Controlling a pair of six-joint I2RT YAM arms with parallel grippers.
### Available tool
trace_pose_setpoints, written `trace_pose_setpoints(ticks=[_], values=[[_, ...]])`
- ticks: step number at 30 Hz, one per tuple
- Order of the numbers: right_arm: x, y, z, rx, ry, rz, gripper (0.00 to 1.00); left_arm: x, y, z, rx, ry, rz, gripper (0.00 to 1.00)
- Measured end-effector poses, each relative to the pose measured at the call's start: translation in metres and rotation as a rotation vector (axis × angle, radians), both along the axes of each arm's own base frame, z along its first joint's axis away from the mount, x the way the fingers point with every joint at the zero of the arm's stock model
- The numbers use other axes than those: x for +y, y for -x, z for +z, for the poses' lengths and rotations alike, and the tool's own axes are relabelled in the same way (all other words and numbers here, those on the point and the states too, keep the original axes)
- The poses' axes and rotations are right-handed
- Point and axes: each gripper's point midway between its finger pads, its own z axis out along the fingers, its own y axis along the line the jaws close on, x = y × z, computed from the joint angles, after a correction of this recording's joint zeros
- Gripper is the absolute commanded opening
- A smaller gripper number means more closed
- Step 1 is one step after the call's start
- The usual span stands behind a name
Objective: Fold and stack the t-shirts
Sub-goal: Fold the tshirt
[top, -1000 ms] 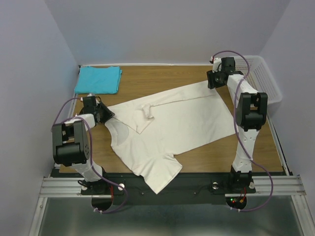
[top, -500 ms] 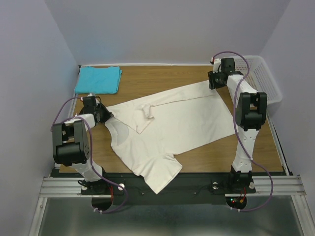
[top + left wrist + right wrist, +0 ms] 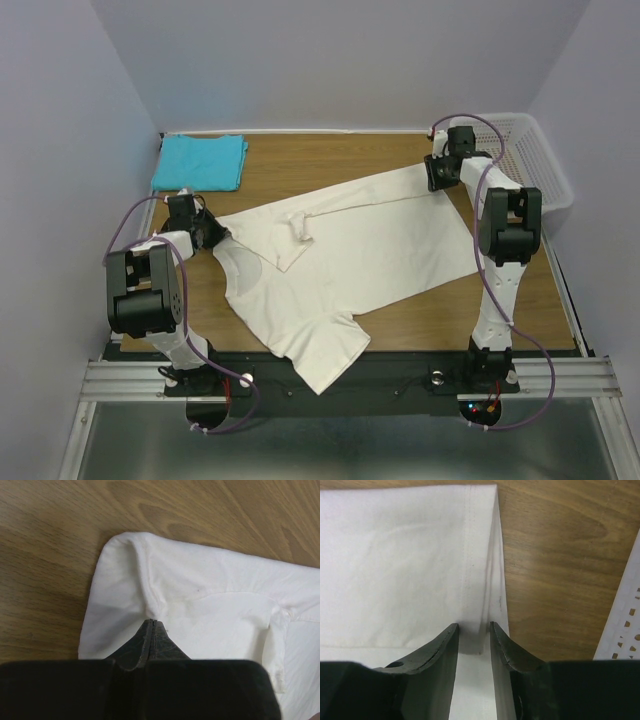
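Your left claw [image 3: 151, 626] pinches the white shirt [image 3: 360, 250]; your right claw [image 3: 474, 630] stands apart over its edge, near the basket [image 3: 542, 160].

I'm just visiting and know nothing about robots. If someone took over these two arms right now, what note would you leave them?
Left gripper: shut, pinching the cream shirt at the corner nearest that arm.
Right gripper: jaws apart, straddling the hem corner, not yet clamped.
Turquoise shirt: folded, far-left corner of the table.
Done: turquoise folded. Left: fold the cream shirt, stack both.
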Motion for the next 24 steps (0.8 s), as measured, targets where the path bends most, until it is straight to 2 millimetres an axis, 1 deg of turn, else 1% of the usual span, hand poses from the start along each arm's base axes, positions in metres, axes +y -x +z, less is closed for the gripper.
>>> trace_pose_setpoints(ticks=[4,5,6,7,10,11,14,21,24], values=[[0.000,0.004,-0.004,0.015,-0.002,-0.002,0.32,0.000,0.000,0.000,-0.001,0.000,-0.004,0.00],[0.000,0.004,-0.004,0.015,-0.002,-0.003,0.27,0.000,0.000,0.000,-0.001,0.000,-0.005,0.00],[0.000,0.004,-0.004,0.015,-0.002,-0.003,0.24,0.000,0.000,0.000,-0.001,0.000,-0.005,0.00],[0.000,0.004,-0.004,0.015,-0.003,-0.002,0.18,-0.001,0.000,0.000,-0.001,0.000,-0.005,0.00],[0.000,0.004,-0.004,0.014,-0.002,-0.002,0.11,-0.001,0.000,0.000,-0.001,0.001,-0.006,0.00],[0.000,0.004,-0.004,0.014,-0.001,-0.002,0.07,-0.001,0.000,0.000,-0.001,0.001,-0.007,0.00],[-0.001,0.004,-0.004,0.013,0.003,-0.002,0.01,-0.001,0.000,0.000,-0.002,0.001,-0.007,0.00],[-0.007,0.002,-0.003,0.009,0.042,-0.008,0.01,0.000,0.000,0.000,-0.001,-0.002,-0.006,0.00],[-0.010,-0.001,0.003,-0.003,0.055,-0.010,0.01,0.000,0.000,0.000,-0.002,-0.005,-0.007,0.00]])
